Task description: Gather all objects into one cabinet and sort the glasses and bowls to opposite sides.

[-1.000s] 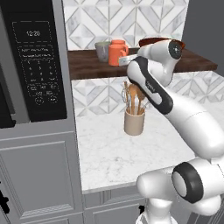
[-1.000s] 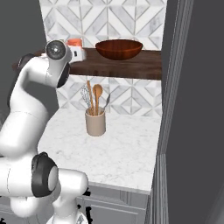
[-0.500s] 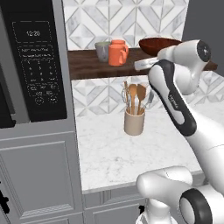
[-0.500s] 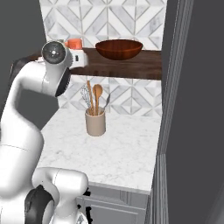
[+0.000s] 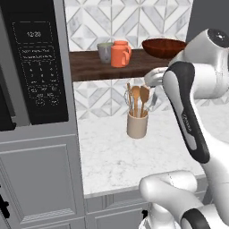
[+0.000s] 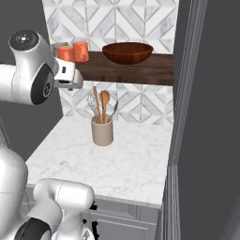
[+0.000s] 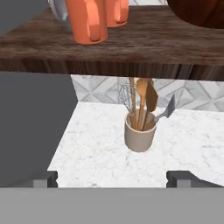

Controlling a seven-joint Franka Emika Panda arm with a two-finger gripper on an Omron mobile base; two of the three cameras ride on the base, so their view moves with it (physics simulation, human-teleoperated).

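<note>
On the shelf plank point(image 5: 112, 67), left base view, a grey mug point(image 5: 104, 51) and orange mugs point(image 5: 120, 54) cluster at 9 o'clock of the bowl point(image 5: 163, 47); rigid, smooth, probably light. Right base view: bowl point(image 6: 127, 52) sits apart. Hand view: jaws wide apart, holding nothing; grip mug point(image 7: 86, 19) across its body

Surface finish, shelf and counter area

Shelf plank point(image 7: 144, 48): dark wood, visible grain, matt. Bowl point(image 5: 163, 47): red-brown, glossy, smooth. Orange mugs point(image 5: 120, 54): smooth, matt, plain. Grey mug point(image 5: 104, 51): smooth, dull sheen. Crock point(image 7: 140, 135): beige, matt, ceramic-looking; holds wooden spoons point(image 7: 142, 94) and a wire metal whisk point(image 7: 126, 97). Counter point(image 5: 112, 156): white veined marble look, smooth. Backsplash point(image 6: 117, 21): marble-look tile. Microwave front point(image 5: 36, 67): black, glossy.
</note>
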